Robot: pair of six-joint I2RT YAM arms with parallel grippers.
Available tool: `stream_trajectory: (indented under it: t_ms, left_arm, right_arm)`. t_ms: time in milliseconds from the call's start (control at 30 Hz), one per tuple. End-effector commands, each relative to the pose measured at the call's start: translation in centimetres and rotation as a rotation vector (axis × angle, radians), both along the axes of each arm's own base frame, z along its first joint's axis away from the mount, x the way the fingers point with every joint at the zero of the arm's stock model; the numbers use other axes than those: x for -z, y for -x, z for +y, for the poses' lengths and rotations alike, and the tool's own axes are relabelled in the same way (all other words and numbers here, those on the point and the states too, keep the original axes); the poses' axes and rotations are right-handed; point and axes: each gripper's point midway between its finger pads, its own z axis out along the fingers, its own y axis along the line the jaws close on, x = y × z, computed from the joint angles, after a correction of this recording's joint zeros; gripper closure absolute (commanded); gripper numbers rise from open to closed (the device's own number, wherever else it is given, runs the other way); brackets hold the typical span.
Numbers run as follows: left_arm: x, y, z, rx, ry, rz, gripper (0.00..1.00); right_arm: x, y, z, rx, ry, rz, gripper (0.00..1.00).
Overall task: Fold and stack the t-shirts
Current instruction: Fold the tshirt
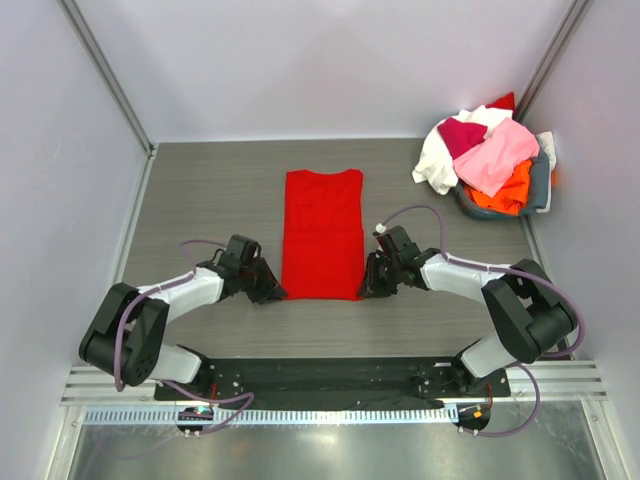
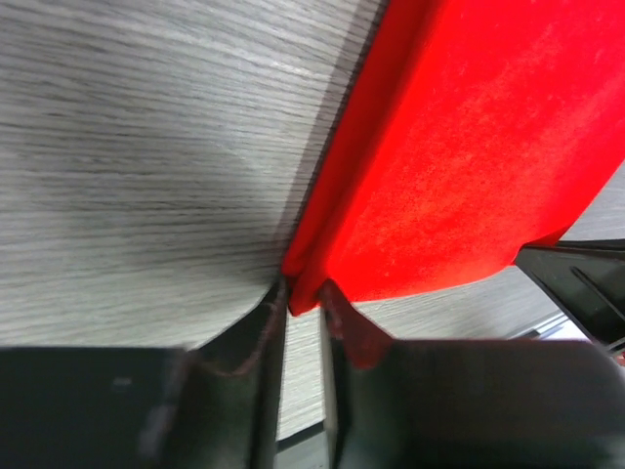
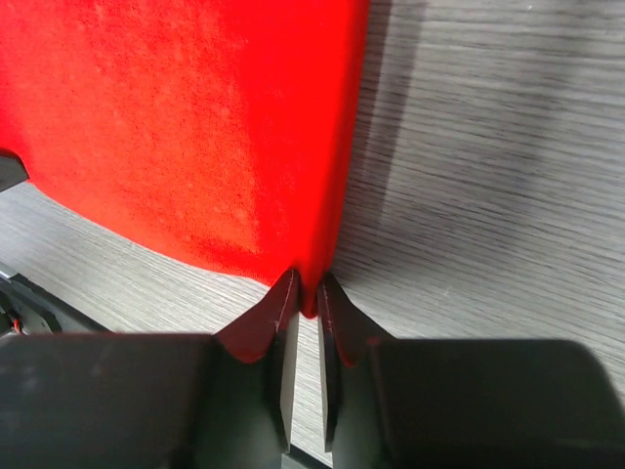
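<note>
A bright red t-shirt point(image 1: 322, 232) lies flat on the table as a long narrow strip, sleeves folded in. My left gripper point(image 1: 275, 294) is shut on its near left corner point(image 2: 303, 293). My right gripper point(image 1: 368, 290) is shut on its near right corner point(image 3: 310, 298). Both corners sit pinched between the fingertips at table level. Other t-shirts, pink point(image 1: 497, 155), white point(image 1: 436, 160), magenta point(image 1: 461, 133) and orange point(image 1: 505, 196), are piled in the basket at the back right.
A grey basket point(image 1: 540, 185) stands in the back right corner against the wall. White walls close in the grey wood-grain table point(image 1: 215, 195) on three sides. The arms' base rail point(image 1: 320, 375) runs along the near edge.
</note>
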Motion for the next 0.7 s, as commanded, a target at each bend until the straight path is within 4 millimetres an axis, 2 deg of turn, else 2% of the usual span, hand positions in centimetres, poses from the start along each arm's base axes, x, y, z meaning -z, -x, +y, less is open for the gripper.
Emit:
stream_trajectory:
  t_ms: [0, 67, 167, 267, 333, 533, 567, 667]
  left_arm:
    - [0.9, 0.0, 0.3, 0.003, -0.037, 0.01, 0.82]
    - [0.8, 0.0, 0.2, 0.01, -0.035, 0.007, 0.91]
    - [0.5, 0.1, 0.0, 0.012, -0.027, 0.001, 0.99]
    - [0.1, 0.2, 0.0, 0.012, -0.017, -0.009, 1.0]
    - [-0.2, 0.4, -0.1, 0.015, -0.009, -0.008, 1.0]
    - [-2.3, 0.9, -0.1, 0.026, 0.014, -0.02, 1.0]
    - [-3.2, 0.9, -0.1, 0.027, 0.021, -0.045, 1.0]
    - [-4.3, 1.7, 0.2, 0.035, 0.024, -0.058, 1.0]
  right_arm:
    - [-0.2, -0.7, -0.1, 0.006, 0.024, -0.027, 0.83]
    - [-0.4, -0.8, 0.0, 0.003, 0.019, -0.032, 0.87]
    - [-0.8, -0.7, 0.1, 0.0, 0.011, -0.036, 0.92]
    - [-0.9, -0.6, 0.1, -0.009, 0.008, -0.03, 0.99]
    - [-1.2, -0.5, 0.1, -0.017, 0.012, -0.026, 0.99]
    - [-4.2, -0.2, 0.0, -0.04, -0.016, -0.079, 0.99]
    - [-4.5, -0.1, 0.0, -0.046, -0.017, -0.084, 0.99]
    - [-5.1, 1.4, -0.4, -0.09, -0.027, -0.067, 0.99]
